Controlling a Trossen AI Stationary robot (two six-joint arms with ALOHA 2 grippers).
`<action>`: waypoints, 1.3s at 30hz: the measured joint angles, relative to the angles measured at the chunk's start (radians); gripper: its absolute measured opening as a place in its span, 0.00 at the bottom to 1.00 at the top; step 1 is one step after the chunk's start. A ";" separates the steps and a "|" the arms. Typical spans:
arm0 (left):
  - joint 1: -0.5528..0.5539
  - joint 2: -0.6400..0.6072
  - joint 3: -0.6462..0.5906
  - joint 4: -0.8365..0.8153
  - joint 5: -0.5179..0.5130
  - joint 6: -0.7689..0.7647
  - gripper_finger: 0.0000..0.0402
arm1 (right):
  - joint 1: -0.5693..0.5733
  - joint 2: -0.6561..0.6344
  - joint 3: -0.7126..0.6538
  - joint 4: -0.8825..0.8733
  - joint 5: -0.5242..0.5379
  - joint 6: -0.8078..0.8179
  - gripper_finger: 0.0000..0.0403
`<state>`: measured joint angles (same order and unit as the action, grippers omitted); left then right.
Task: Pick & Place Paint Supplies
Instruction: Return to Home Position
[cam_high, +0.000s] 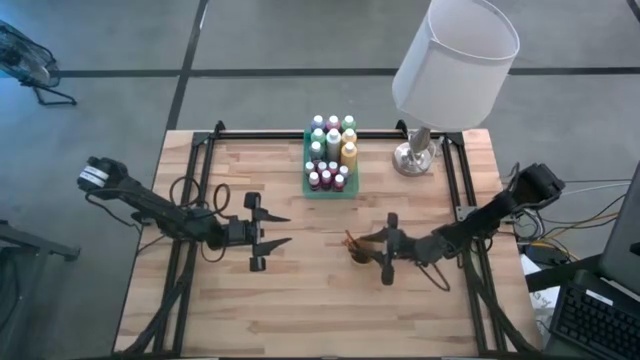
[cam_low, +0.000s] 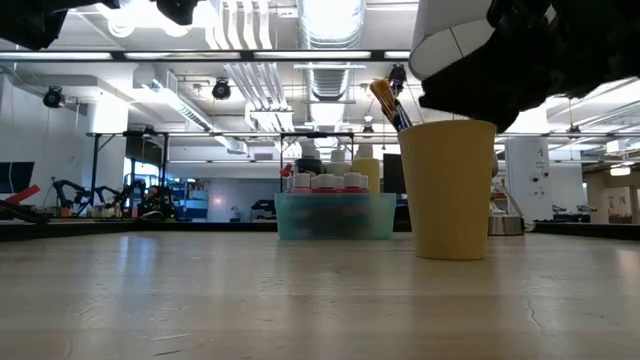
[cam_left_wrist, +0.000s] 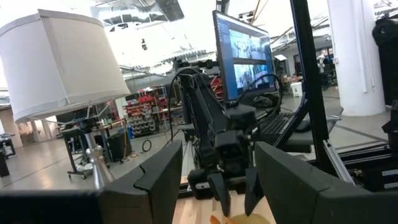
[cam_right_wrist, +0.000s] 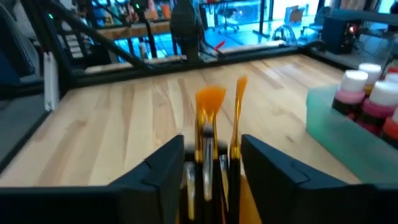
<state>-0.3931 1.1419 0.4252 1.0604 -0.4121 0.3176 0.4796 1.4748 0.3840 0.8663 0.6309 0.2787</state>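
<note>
The paint bottles (cam_high: 331, 150) stand packed upright in the translucent green tray (cam_high: 330, 194) at the far middle of the table. Their caps are pale; a taller yellow bottle is on the tray's right side and dark pink ones fill its near end. The paintbrushes (cam_low: 388, 103) stand bristles-up in the yellow cup (cam_low: 448, 190), which sits on the table nearer than the tray and slightly to its right, well apart from it.

The table (cam_high: 300, 310) is pale wooden butcher block, with a black metal frame (cam_high: 200, 160) along its far edge and both sides. A lamp (cam_high: 455, 55) with a white shade stands at the far right, just right of the tray. Around the table is a grey concrete floor (cam_high: 110, 130). Beyond it is a workshop with ceiling ducts and strip lights, and a lit monitor (cam_left_wrist: 242, 46) on the right.

The right gripper (cam_high: 362, 247) hangs over the cup, its arm reaching in from the right edge. Its fingers are parted on either side of the brush handles and grasp nothing. The left gripper (cam_high: 280, 230) hovers over bare wood left of the cup, pointing right towards it, with its fingers spread wide and empty.
</note>
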 joint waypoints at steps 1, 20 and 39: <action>-0.001 0.000 0.000 -0.003 0.000 0.000 0.51 | 0.000 -0.013 0.000 0.000 -0.002 -0.007 0.38; 0.029 -0.257 0.013 -0.675 -0.061 -0.118 0.37 | -0.043 -0.709 0.003 -0.750 -0.116 -0.156 0.30; 0.315 -0.573 -0.263 -0.783 0.184 -0.196 0.01 | -0.476 -1.113 -0.257 -0.811 -0.548 -0.254 0.02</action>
<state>-0.0776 0.5691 0.1622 0.2772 -0.2283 0.1219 0.0033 0.3620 0.1268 0.0552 0.0834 0.0245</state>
